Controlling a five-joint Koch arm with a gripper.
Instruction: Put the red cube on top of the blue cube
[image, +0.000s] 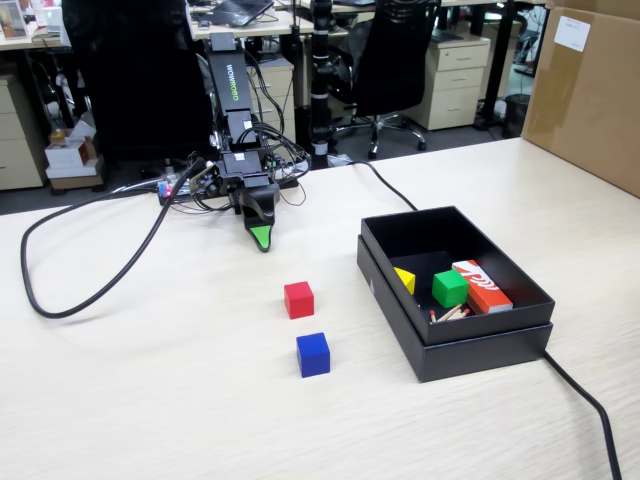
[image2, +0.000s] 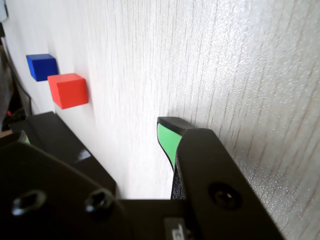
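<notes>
The red cube (image: 298, 299) sits on the pale wooden table, with the blue cube (image: 313, 354) just in front of it, a small gap between them. My gripper (image: 261, 236) hangs low over the table behind the red cube, well short of it, its green-padded tip pointing down. In the wrist view the red cube (image2: 68, 90) and blue cube (image2: 41, 66) lie far off at upper left. There my gripper (image2: 95, 132) is open and empty, with bare table showing between the green-padded fingertips (image2: 167, 141).
An open black box (image: 455, 350) stands right of the cubes, holding a green cube (image: 449, 288), a yellow piece (image: 405, 280) and an orange-red and white box (image: 482, 285). Black cables (image: 90, 290) trail across the table. A cardboard box (image: 590, 95) stands at far right.
</notes>
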